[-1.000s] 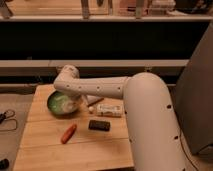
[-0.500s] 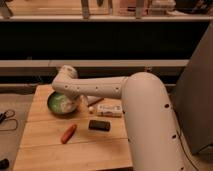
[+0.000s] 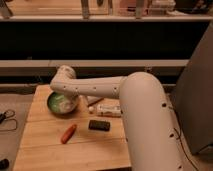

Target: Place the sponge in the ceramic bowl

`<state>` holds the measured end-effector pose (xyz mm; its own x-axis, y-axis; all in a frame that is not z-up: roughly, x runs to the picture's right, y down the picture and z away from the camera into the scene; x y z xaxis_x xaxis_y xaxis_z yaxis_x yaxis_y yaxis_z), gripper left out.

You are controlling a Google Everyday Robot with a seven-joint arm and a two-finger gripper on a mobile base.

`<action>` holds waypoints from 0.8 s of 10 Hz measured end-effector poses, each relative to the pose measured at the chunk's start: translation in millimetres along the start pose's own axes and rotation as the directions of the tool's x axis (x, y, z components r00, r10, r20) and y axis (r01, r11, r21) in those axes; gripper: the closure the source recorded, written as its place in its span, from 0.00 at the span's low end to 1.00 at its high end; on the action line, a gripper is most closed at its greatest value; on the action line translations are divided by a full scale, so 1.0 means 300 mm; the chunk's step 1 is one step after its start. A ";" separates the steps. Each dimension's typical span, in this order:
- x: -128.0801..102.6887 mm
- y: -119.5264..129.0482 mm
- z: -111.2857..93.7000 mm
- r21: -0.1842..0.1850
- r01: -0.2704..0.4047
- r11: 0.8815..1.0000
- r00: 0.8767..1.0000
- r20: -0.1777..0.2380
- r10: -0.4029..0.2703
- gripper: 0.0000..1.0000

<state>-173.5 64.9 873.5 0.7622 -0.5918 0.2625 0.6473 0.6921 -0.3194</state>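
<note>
Green ceramic bowl (image 3: 51,100) near the far left corner of the wooden desk (image 3: 45,150) sits directly under the robot's end effector (image 3: 62,95). The end effector hangs from the wrist of a white arm (image 3: 145,115) that reaches in over the desk's right edge. From this side of the room the wrist hides its working end. One cannot tell how far open the end effector is, or whether it has hold of anything.

A pale, lumpy patch lies inside the bowl just beneath it. That appears to be the sponge (image 3: 65,104), though the bowl's light inside blurs its outline. No such pad shows on the bare wood. The scene fits a sponge held low over the bowl as well as one already resting in it.

A black block (image 3: 99,125) lies near the desk's middle. An orange-red piece (image 3: 68,133) lies toward the front left, and a white packet (image 3: 107,110) sits against the arm.

By its look, the sponge should handle as light, soft and springy, with a rough face that resists slipping and nothing to break. A pinch across two opposite side edges, near the middle, would likely hold it without folding it. The bowl is hard and could chip.
</note>
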 end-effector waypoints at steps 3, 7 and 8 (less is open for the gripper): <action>-0.010 -0.011 0.000 0.008 0.016 1.000 1.000 -0.003 -0.016 0.64; -0.019 -0.026 0.000 0.020 0.034 0.999 0.999 -0.007 -0.034 0.62; -0.024 -0.030 0.002 0.023 0.041 0.999 0.999 -0.007 -0.041 0.62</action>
<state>-184.6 63.2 874.9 0.7352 -0.6222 0.2689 0.6778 0.6768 -0.2873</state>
